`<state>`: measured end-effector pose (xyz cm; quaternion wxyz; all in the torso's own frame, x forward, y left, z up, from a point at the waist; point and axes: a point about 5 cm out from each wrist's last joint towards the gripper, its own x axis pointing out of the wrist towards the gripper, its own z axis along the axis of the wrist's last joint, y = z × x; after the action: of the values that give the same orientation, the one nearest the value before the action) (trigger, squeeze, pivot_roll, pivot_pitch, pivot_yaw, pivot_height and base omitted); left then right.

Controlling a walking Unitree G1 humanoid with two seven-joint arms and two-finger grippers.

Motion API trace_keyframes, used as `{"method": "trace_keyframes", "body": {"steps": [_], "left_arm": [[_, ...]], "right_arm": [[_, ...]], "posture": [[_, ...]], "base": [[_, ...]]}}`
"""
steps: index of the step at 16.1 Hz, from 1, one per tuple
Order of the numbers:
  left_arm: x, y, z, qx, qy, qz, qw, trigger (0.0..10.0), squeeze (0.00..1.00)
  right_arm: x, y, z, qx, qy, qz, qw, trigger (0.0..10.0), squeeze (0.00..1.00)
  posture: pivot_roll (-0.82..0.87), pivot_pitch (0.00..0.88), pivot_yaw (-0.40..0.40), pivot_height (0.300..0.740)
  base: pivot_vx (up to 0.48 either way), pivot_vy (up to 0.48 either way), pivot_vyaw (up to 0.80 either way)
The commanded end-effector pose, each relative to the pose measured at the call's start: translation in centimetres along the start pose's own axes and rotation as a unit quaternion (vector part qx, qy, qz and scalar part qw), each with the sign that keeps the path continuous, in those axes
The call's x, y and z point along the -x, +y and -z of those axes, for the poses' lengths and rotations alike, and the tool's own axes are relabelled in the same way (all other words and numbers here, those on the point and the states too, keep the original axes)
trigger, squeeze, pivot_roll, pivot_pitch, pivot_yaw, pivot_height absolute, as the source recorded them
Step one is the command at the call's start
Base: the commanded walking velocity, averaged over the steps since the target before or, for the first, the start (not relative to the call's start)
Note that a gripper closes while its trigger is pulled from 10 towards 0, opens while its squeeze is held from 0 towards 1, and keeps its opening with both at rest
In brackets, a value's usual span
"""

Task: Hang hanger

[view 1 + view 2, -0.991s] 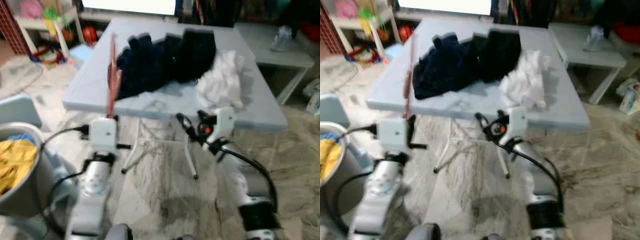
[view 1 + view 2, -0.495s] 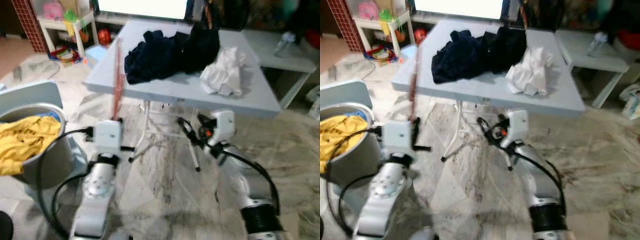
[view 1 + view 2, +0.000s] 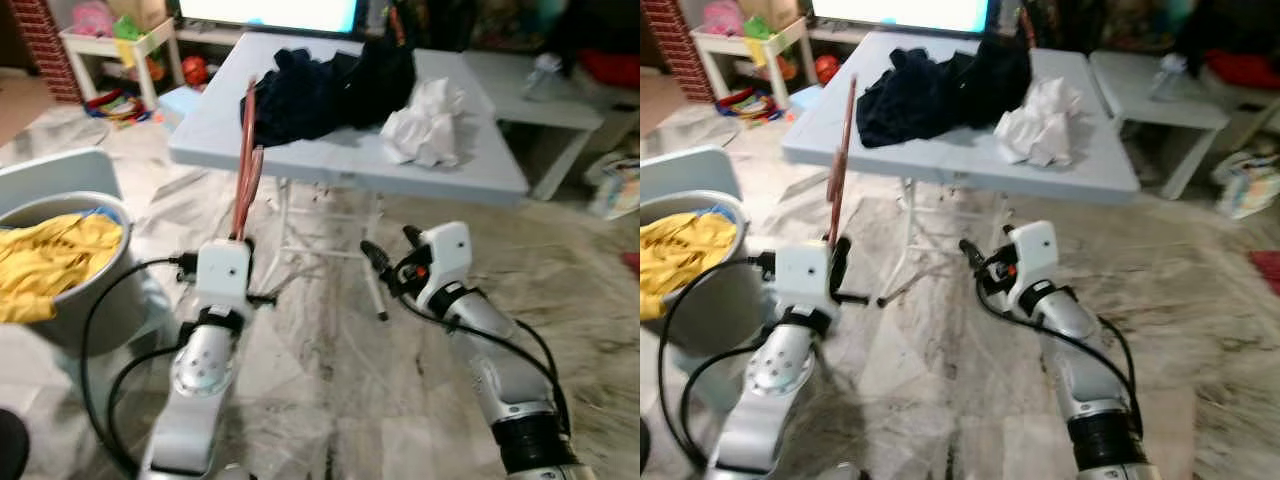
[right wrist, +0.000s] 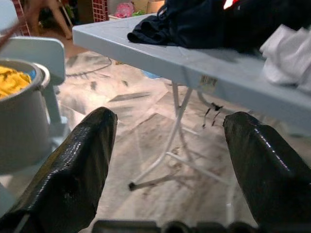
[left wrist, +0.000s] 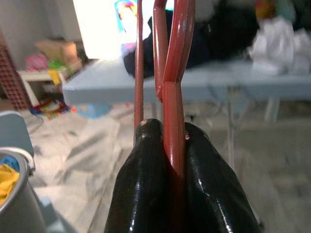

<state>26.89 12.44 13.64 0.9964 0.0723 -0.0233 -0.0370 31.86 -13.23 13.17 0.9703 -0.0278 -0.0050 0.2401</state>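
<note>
Left gripper (image 5: 167, 160), lower centre of the left wrist view, is clamped on the red hanger (image 3: 245, 160), which rises upright from it at left centre of the left eye view. Right gripper (image 4: 165, 160) is spread wide and empty. Beyond, the grey folding table (image 3: 300, 160) carries dark clothes (image 3: 320, 80) and a white garment (image 3: 425, 125); a basket of yellow laundry (image 3: 50, 260) sits at far left. The hanger appears light, stiff and smooth, so it may pivot; a hold low on its bars seems best.

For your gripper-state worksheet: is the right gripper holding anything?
No, the right gripper is open, its fingers spread wide with only floor between them.
</note>
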Motion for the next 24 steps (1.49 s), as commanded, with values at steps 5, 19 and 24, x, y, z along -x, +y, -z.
{"method": "trace_keyframes", "body": {"steps": [5, 19, 24], "left_arm": [[2.2, -0.5, 5.3, 0.015, 0.166, 0.168, 0.972, 10.0, 0.0], [5.2, -0.9, 5.6, -0.047, 0.146, 0.512, 0.845, 10.0, 0.0], [5.1, -1.2, 5.3, -0.04, 0.138, 0.525, 0.839, 10.0, 0.0]], "right_arm": [[2.0, -2.7, -0.2, 0.142, 0.034, -0.132, 0.98, 10.0, 0.0], [4.3, -1.3, 0.7, 0.294, 0.159, -0.458, 0.824, 10.0, 0.0], [3.6, -1.4, 0.5, 0.356, 0.179, -0.469, 0.788, 0.0, 0.0]], "posture": [[0.08, 0.106, -0.083, 0.74], [0.05, 0.091, -0.061, 0.74], [0.05, 0.086, -0.051, 0.74]], "base": [[0.0, 0.0, 0.0], [0.0, 0.0, 0.0], [0.0, 0.0, 0.0]]}}
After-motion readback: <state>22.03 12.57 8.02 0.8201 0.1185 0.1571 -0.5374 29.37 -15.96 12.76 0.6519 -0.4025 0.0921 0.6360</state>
